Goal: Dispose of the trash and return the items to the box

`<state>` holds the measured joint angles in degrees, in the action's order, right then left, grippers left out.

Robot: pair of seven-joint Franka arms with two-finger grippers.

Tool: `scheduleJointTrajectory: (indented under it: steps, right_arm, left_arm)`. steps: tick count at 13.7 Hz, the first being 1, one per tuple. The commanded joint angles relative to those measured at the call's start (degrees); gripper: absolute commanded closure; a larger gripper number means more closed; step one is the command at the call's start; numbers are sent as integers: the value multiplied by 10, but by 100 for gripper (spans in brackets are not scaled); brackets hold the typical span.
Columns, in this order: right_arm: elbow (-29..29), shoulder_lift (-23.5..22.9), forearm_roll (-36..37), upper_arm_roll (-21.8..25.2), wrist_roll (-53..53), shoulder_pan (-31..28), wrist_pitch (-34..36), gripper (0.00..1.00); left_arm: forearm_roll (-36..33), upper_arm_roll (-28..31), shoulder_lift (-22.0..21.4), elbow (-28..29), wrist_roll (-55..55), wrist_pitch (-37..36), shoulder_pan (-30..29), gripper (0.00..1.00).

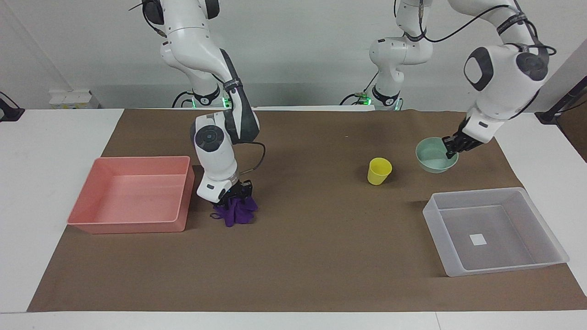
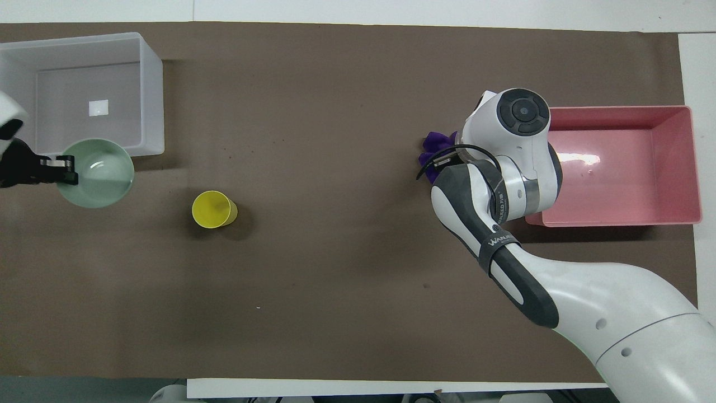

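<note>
My left gripper (image 1: 451, 147) is shut on the rim of the pale mint-green bowl (image 1: 432, 156) and holds it up over the mat, close to the near wall of the clear box (image 1: 474, 193). The overhead view shows the bowl (image 2: 96, 173) overlapping a near corner of the box (image 2: 152, 84). The yellow cup (image 1: 379, 170) stands upright on the mat, also in the overhead view (image 2: 211, 209). My right gripper (image 1: 233, 192) is down on the purple trash wad (image 1: 236, 213) and closing on it, beside the pink tray. From overhead the arm hides most of the wad (image 2: 433, 146).
The pink tray (image 1: 128, 227) sits empty at the right arm's end of the table and shows in the overhead view (image 2: 615, 107). The clear box holds only a small white square (image 1: 478, 239). Brown mat (image 1: 321, 256) covers the table.
</note>
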<state>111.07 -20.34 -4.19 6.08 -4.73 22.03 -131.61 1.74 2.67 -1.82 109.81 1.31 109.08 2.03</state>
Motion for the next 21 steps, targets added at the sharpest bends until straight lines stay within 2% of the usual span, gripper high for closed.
scheduleJointTrajectory:
  steps: [1,3,7,9,10,11,13,15,16,18,20,21]
  right_arm:
    - [4,12,-7,-2,10,-4,11,99]
    - [-16,34,-6,0,10,-8,54,100]
    - [-28,113,-6,2,10,-33,132,100]
    - [-37,143,-5,4,10,-56,167,100]
    - [-47,151,-1,5,10,-65,194,100]
    - [-56,159,2,5,8,-78,219,100]
    - [-56,172,4,5,3,-119,241,100]
    - [-44,174,4,5,3,-152,248,100]
    - [-35,178,4,4,1,-169,248,100]
    - [-12,174,4,5,-35,-197,237,99]
    - [18,165,5,5,-65,-217,191,99]
    - [33,162,5,4,-69,-219,168,99]
  left_arm:
    - [46,-1,136,-112,-3,50,-42,100]
    - [62,-1,201,-164,-3,70,-52,100]
    - [80,-1,286,-174,-3,170,-54,100]
    - [89,-1,306,-174,-3,213,-54,99]
    - [87,0,306,-158,-9,224,-53,72]
    - [87,2,306,-160,-9,218,-51,15]
    - [87,3,296,-195,-5,169,-53,5]
    - [78,6,243,-203,-3,113,-48,3]
    - [67,6,205,-182,1,72,-41,1]
    - [22,6,124,-89,37,14,-1,1]
    - [14,5,44,36,97,18,56,1]
    - [13,5,22,77,118,20,84,1]
